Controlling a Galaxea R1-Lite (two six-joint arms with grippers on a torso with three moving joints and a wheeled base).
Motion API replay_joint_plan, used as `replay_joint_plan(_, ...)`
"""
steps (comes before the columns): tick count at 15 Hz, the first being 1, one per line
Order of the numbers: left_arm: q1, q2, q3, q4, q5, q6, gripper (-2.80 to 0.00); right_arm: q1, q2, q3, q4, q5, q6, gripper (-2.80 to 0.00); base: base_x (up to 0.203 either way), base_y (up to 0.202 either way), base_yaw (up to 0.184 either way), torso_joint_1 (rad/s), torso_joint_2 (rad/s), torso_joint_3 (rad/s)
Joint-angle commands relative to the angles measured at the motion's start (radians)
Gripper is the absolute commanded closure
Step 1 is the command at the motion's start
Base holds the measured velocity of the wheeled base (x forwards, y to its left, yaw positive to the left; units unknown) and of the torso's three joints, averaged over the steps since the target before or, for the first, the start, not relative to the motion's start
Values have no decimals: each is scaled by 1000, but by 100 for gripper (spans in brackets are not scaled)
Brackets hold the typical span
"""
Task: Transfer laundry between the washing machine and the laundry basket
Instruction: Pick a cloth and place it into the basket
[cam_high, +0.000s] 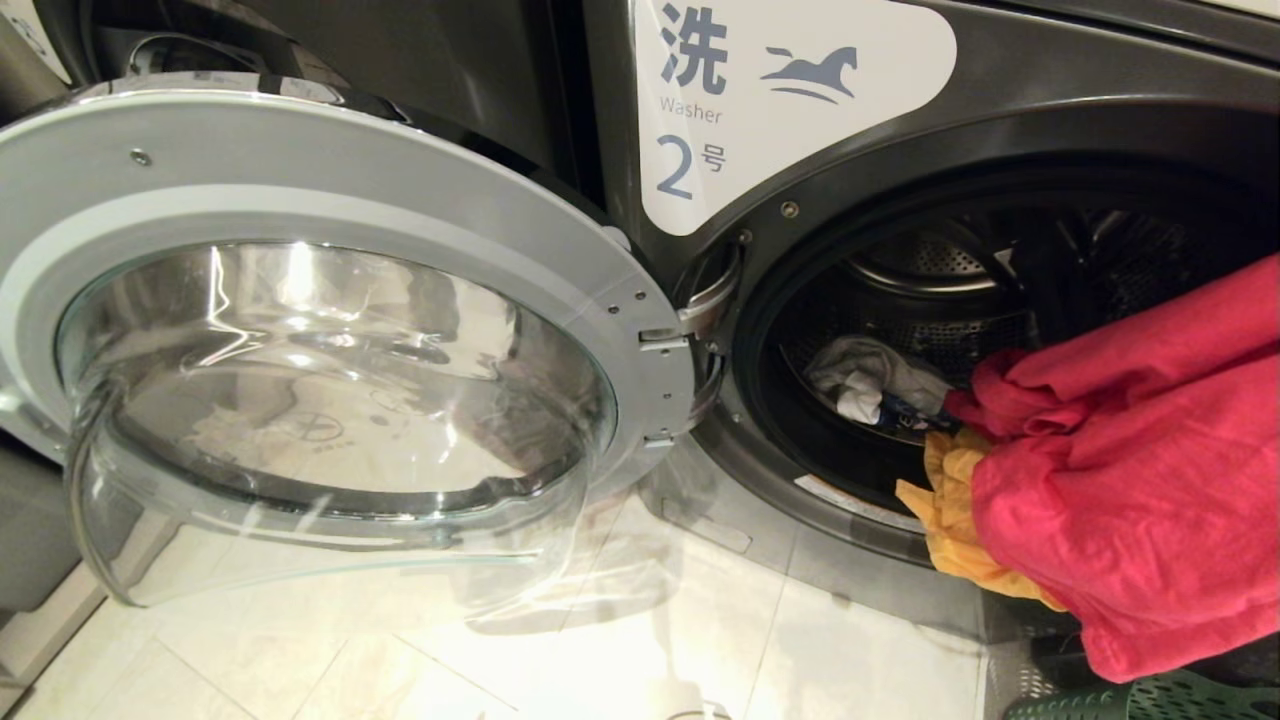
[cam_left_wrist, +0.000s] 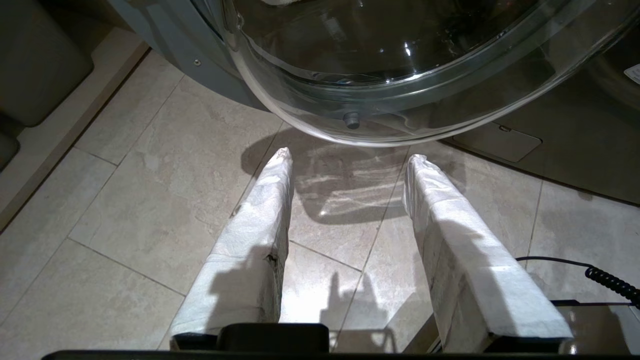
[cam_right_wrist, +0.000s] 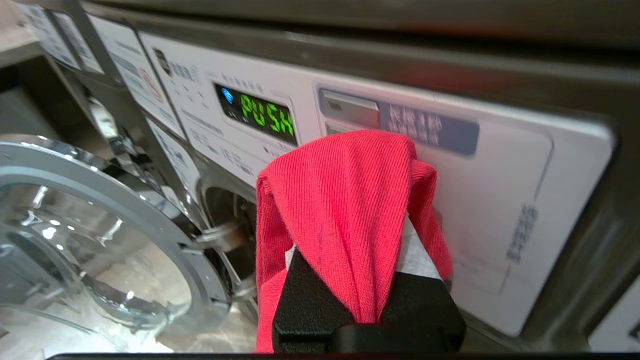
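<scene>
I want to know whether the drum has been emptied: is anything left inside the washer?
Yes, a white garment lies inside the drum of the washer, behind the hanging red garment.

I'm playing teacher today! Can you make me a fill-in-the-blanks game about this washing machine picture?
1. The washer label shows the number ____.
2. The right gripper is shut on a ____ garment.
3. The round glass door is swung ____.
4. The display reads ____.

Missing words: 2; red; open; PUSH
</scene>
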Motion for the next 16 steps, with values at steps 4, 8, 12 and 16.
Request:
replay_joint_plan(4, 0, 1, 1, 0, 0, -1, 0, 0, 28, -82, -3, 40, -54, 0, 0, 0, 0, 0, 0, 0)
replay_joint_plan(8, 0, 0, 0, 0, 0, -1, 0, -1, 27, -110, -6, 102, -106, 0, 0, 0, 0, 0, 0, 0)
replay_joint_plan(12, 0, 0, 1, 0, 0, 0, 0, 0, 2, -97, -6, 132, -125, 0, 0, 0, 0, 0, 0, 0)
replay_joint_plan(16, 0, 1, 0, 0, 0, 0, 0, -3, -15, -102, -7, 250, -176, 0, 0, 0, 0, 0, 0, 0)
